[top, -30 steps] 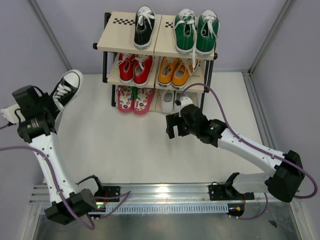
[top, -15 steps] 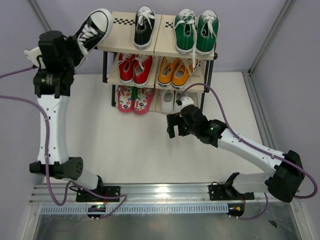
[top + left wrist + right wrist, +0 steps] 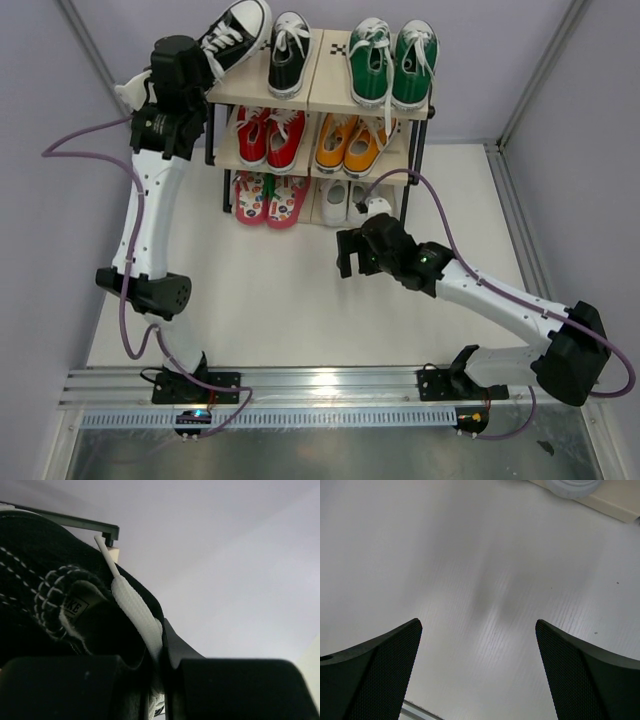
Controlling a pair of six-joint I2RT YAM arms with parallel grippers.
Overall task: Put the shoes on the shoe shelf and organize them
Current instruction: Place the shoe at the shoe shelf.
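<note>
Swung up from the worktop's (image 3: 250, 300) nine o'clock edge, the left gripper (image 3: 205, 58) clamps the black sneaker (image 3: 236, 32) above the shoe shelf (image 3: 322, 88) at eleven o'clock. Next, I judge, it must be lowered beside its mate (image 3: 288, 55). At centre the right gripper (image 3: 347, 252) gapes wide, empty.

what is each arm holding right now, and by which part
The left gripper is shut on the black sneaker at its heel end, fingers pinching the collar by the opening. The right gripper is open and holds nothing.
</note>
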